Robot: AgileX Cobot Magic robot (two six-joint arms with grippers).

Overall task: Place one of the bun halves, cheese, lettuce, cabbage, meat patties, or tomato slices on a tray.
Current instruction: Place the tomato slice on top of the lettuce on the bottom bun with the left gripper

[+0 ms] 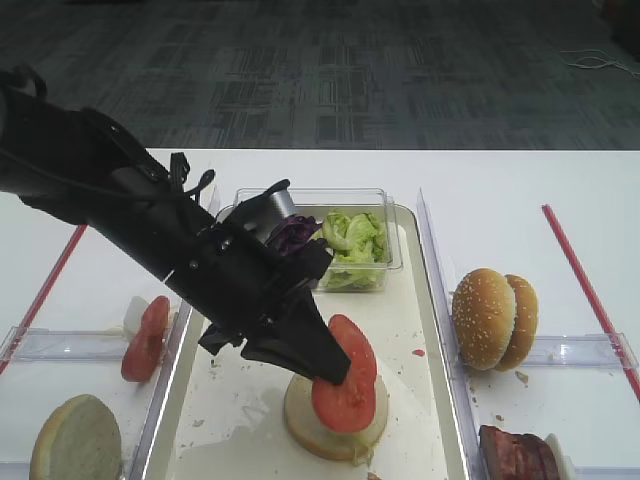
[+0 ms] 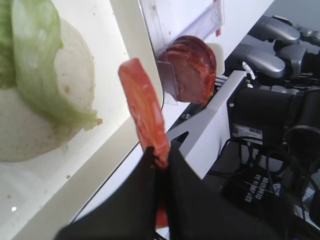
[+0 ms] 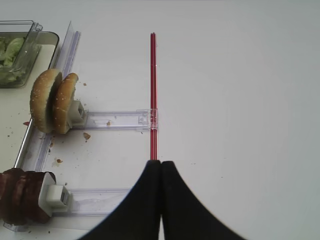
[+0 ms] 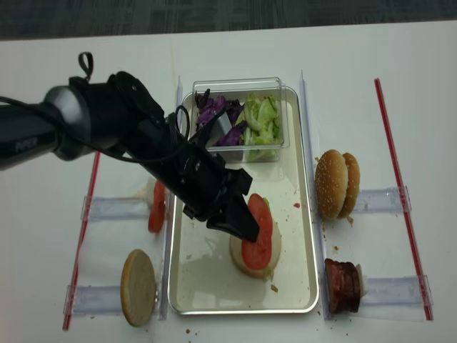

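Note:
My left gripper (image 1: 335, 372) is shut on a red tomato slice (image 1: 352, 388), holding it on edge just above a pale bun half (image 1: 305, 420) that lies on the long tray (image 1: 420, 400). In the left wrist view the tomato slice (image 2: 145, 112) sticks up from between the gripper (image 2: 161, 152) fingers, beside the bun half (image 2: 30, 130) with a lettuce leaf (image 2: 35, 60) on it. My right gripper (image 3: 161, 162) is shut and holds nothing. It hangs over the white table at the end of a red strip (image 3: 153, 90).
A clear tub (image 1: 385, 200) with purple cabbage (image 1: 292, 235) and lettuce (image 1: 355, 240) sits at the tray's far end. Sesame bun halves (image 1: 495, 318) and meat patties (image 1: 520, 455) stand in racks on the right. Another tomato slice (image 1: 147, 338) and a pale bun half (image 1: 75, 440) stand on the left.

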